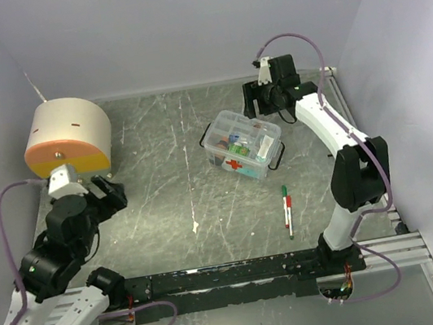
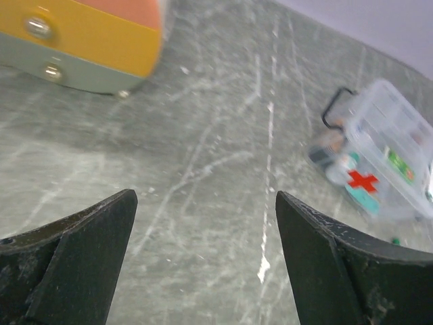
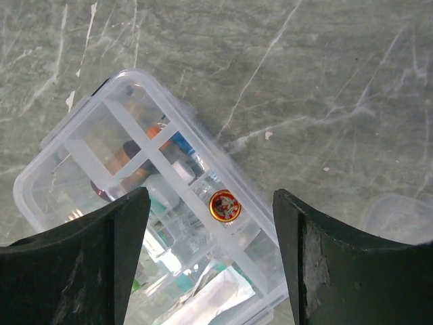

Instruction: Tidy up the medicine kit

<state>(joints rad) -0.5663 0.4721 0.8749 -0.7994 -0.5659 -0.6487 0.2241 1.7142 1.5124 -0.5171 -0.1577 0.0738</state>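
The clear plastic medicine kit (image 1: 242, 143) with a red cross stands open mid-table, holding small bottles and packets; it also shows in the left wrist view (image 2: 382, 159) and the right wrist view (image 3: 74, 159). A small red-gold tin (image 3: 224, 206) lies in one of its compartments. Two pens, one green and one red, lie on the table in front of the kit. My right gripper (image 3: 211, 230) is open and empty, raised above the kit's far side. My left gripper (image 2: 205, 230) is open and empty, raised over bare table at the left.
A round beige and orange container (image 1: 68, 136) stands at the back left, its orange edge also in the left wrist view (image 2: 81, 37). A clear lid edge (image 3: 402, 217) shows beside the kit. Grey walls enclose the table on three sides.
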